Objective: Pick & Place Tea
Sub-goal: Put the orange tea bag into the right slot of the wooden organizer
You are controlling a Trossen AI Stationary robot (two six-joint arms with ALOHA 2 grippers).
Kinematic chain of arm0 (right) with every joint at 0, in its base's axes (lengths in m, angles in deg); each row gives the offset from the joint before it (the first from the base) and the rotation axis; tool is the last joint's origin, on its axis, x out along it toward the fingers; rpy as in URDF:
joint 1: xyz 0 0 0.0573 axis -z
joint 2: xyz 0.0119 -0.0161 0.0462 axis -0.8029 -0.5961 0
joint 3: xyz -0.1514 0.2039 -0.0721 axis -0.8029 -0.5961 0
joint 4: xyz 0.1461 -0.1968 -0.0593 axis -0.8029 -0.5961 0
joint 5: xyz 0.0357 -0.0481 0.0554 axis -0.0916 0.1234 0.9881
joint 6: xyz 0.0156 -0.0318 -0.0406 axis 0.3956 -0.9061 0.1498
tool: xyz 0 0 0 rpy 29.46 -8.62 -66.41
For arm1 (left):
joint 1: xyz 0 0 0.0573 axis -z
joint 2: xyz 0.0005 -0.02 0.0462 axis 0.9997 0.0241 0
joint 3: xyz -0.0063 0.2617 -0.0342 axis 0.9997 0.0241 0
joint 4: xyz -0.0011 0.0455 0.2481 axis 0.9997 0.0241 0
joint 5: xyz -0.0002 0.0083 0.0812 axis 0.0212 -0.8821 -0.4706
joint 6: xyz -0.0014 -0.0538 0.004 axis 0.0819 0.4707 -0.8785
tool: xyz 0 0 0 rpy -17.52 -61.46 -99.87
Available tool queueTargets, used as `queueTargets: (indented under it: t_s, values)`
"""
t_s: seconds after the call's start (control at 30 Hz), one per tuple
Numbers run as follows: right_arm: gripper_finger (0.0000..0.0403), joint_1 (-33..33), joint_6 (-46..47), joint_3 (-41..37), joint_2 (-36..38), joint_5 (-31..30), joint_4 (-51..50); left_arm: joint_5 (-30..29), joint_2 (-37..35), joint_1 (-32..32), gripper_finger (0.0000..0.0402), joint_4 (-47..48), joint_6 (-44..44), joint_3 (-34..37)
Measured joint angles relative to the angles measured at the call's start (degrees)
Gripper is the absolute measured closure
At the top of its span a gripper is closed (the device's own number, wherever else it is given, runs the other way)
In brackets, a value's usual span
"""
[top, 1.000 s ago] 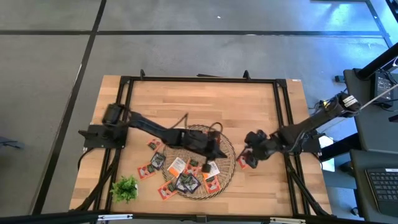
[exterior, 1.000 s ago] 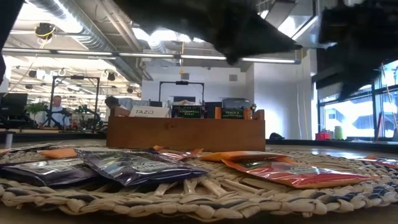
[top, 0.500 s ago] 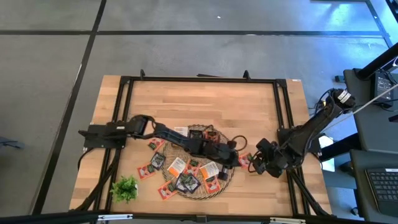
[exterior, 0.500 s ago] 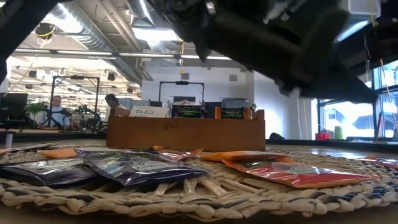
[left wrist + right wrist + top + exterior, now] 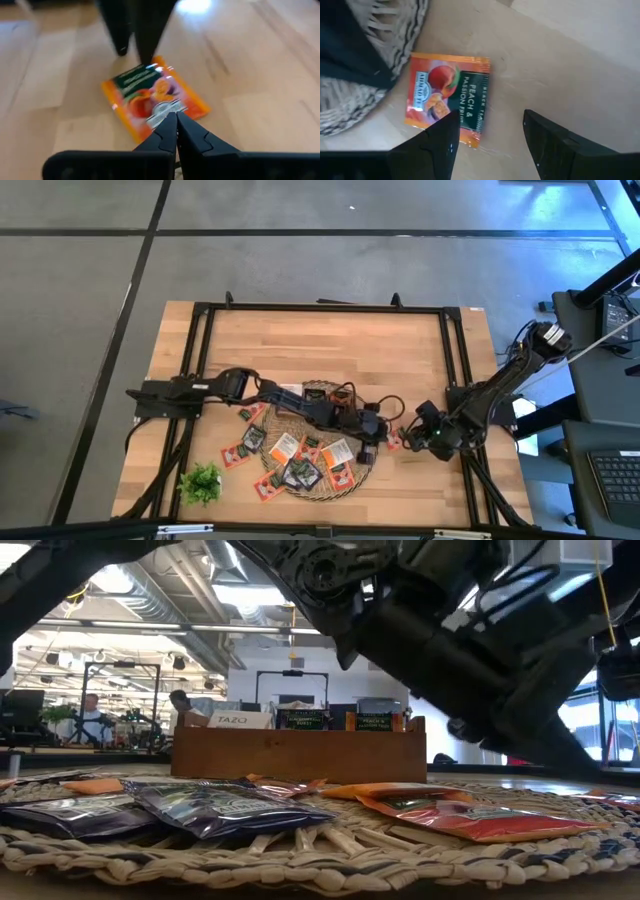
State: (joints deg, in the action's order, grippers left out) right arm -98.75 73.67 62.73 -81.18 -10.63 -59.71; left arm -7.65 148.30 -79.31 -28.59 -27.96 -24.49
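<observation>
Two grippers meet over one orange sachet (image 5: 394, 442) that lies flat on the bare wood of the desk (image 5: 330, 350), just off the right rim of the round wicker mat (image 5: 372, 465), toward the desk's right edge; its label shows a peach and a dark green panel. The left gripper (image 5: 374, 442) reaches across the mat from the left edge, its fingers (image 5: 167, 131) pressed together, tips right over the near edge of the sachet (image 5: 152, 97); whether they touch it I cannot tell. The right gripper (image 5: 410, 444) comes in from the right edge with its fingers (image 5: 546, 137) spread wide, the sachet (image 5: 447, 97) lying just ahead of them, nothing held. The other sachets (image 5: 300, 465) lie scattered on the mat and on the wood by its left rim; a green sprig (image 5: 202, 481) sits near the desk's front left corner; in the low view a wooden tray (image 5: 298, 752) stands beyond the mat.
</observation>
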Motion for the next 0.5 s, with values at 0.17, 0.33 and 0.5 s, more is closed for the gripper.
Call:
queueTargets:
  t_s: [0.17, 0.33, 0.5]
  values:
    - [0.0185, 0.0, 2.8, -2.4, 0.1, -1.5, 4.9, -0.2, 0.0, -0.6, 0.0400, 1.4, 1.3, 0.0]
    - [0.0185, 0.0, 3.3, -2.8, 0.0, -1.5, 5.5, -0.2, 0.0, -0.5, 0.0400, 1.8, 2.4, 0.0]
    - [0.0185, 0.1, 3.2, -2.9, 0.0, -1.1, 6.5, -0.2, 0.0, -0.5, 0.0400, 2.5, 3.0, 0.0]
